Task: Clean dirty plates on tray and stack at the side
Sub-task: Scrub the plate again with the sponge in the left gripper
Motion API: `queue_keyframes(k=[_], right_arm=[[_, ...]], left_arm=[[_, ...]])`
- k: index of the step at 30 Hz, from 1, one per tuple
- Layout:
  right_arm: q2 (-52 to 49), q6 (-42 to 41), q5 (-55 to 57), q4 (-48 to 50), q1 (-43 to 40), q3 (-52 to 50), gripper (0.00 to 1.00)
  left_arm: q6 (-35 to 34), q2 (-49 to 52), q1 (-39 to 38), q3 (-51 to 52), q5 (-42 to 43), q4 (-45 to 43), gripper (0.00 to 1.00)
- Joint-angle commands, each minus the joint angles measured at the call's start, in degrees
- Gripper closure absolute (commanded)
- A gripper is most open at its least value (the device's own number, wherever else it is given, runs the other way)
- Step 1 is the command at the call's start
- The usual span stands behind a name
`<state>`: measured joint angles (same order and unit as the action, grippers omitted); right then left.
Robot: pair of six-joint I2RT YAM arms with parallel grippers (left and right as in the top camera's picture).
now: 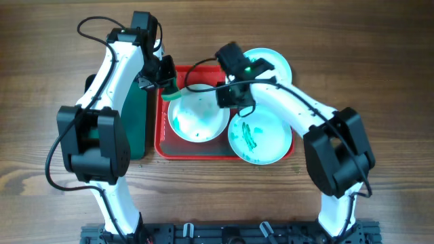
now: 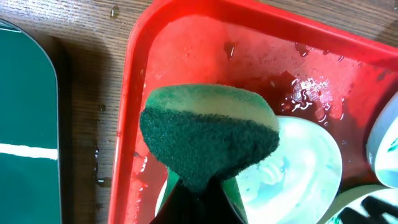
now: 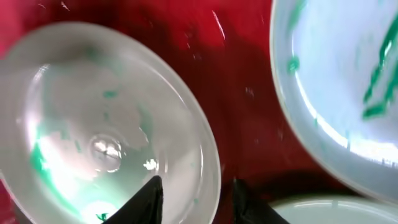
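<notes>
Gripping anything, that left claw (image 1: 165, 85), Sam?

Yes, Jo. It is clamped on a sponge (image 2: 208, 134), dark scouring face towards the wrist camera. The sponge hangs over the top left part of the red tray (image 2: 134, 112), at the upper left edge of the white plate (image 1: 198, 116).

And the right claw (image 3: 198, 196)?

Its fingers stand apart, astride that plate's right edge. One is over the plate's inside, the other over bare tray. Whether either touches the rim I cannot tell.

Where does the plate sit?

In the left part of the tray, smeared green. Another white plate (image 1: 261, 139) lies just beside it at the lower right, streaked green and reaching over the tray's rim. A third plate (image 1: 274, 62) sits at the top right corner, partly off the tray.

Anything else?

A dark green tray (image 1: 137, 122) lies on the wooden table (image 1: 41, 81), just beside the red tray's left side.
</notes>
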<state>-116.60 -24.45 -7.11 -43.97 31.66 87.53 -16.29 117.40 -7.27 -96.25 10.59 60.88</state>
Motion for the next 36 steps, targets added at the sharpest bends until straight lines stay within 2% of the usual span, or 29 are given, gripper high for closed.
queue_keyframes(k=[1,4,10,17,25,27,29,30,32,35,36], right_arm=[[-0.3,12.5,-4.7,3.0,-2.6,0.5,0.63],[-1.6,21.9,-4.8,4.5,-3.0,1.5,0.63],[-7.0,29.0,-5.7,3.6,-2.8,5.4,0.68],[-8.2,31.9,-6.4,3.9,-2.7,5.8,0.76],[-10.7,31.2,-7.8,2.9,-2.7,5.8,0.95],[-10.7,29.8,-7.8,2.8,-2.7,5.8,0.96],[-10.7,24.3,-5.6,2.5,-2.7,6.0,0.96],[-10.7,17.7,-3.9,1.1,-2.8,7.0,0.96],[-10.7,9.9,-4.0,-0.5,-2.8,8.1,0.96],[-10.7,-10.6,-5.4,-1.1,-2.5,8.3,0.96],[-10.7,-12.7,-3.6,-1.0,-2.3,8.2,0.96]], left_arm=[[-0.9,-1.4,-0.1,0.4,1.0,-0.3,0.96],[-0.9,-1.4,-0.1,0.4,1.0,-0.6,0.96],[-0.9,-1.4,-0.1,0.4,1.0,-0.7,0.96],[-0.9,-1.4,-0.1,0.4,1.0,-0.8,0.96],[-0.9,-1.4,-0.1,0.4,1.0,-0.8,0.96],[-0.9,-1.4,-0.1,0.4,1.0,-0.9,0.96],[-0.9,-1.4,-0.1,0.4,1.0,-0.9,0.96],[-0.9,-1.4,-0.1,0.4,1.0,-0.9,0.96],[-0.9,-1.4,-0.1,0.4,1.0,-0.9,0.96],[-0.9,-1.4,-0.1,0.4,1.0,-0.5,0.96],[-0.9,-1.4,-0.2,0.4,1.0,-0.4,0.96]])
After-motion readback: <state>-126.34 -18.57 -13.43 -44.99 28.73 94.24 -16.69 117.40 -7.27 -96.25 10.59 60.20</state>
